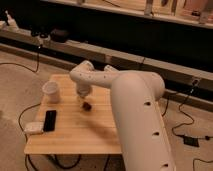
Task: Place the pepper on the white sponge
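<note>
On the table (75,135), the pincer (84,96) is held spread over the pepper (87,105), which could be rolled away by an off-centre descent.

Red pepper (87,105) well apart from white sponge (33,128)

Wooden table (75,135), pale floor (20,82), cables (186,102), dark wall (125,35)

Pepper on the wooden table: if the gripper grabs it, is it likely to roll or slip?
The pepper looks small and rounded, so it is probably light and may roll on the flat wooden table if nudged. It is narrow beside the open gripper hanging just above it, so an off-centre close could push it aside.
</note>
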### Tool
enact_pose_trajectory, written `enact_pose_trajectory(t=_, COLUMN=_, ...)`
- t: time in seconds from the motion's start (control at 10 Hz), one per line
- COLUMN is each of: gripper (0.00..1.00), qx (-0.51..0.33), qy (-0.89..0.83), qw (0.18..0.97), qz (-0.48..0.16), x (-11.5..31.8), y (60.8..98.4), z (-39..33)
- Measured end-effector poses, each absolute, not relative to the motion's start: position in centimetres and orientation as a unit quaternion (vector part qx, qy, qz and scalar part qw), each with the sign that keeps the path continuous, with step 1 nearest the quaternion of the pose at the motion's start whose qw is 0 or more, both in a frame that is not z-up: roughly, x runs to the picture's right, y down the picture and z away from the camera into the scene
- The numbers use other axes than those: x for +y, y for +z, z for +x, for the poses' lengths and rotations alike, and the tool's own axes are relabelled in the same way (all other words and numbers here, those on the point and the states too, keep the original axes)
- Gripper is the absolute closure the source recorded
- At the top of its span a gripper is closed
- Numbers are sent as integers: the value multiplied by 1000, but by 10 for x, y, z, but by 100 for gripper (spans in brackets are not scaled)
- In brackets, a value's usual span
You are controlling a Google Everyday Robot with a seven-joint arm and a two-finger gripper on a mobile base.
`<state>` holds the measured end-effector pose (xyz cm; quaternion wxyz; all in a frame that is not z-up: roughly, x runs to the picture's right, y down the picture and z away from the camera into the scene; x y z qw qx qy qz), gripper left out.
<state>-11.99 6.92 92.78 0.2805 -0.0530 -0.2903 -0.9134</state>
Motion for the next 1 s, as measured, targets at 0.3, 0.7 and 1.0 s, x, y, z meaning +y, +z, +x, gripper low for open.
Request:
enact_pose_trajectory(t=0.3, gripper=43, qx=-297, qy=-910, qw=284, qz=-54, x=83, y=943, z=-129)
enact_pose_trajectory(t=0.7, gripper=50, qx=-299, qy=-911, qw=280, qz=-51, x=88, y=946, z=-138)
enact_pose_trajectory(t=1.0, gripper=50, qx=-304, qy=-913, qw=265, qz=-61, x=94, y=945, z=-142)
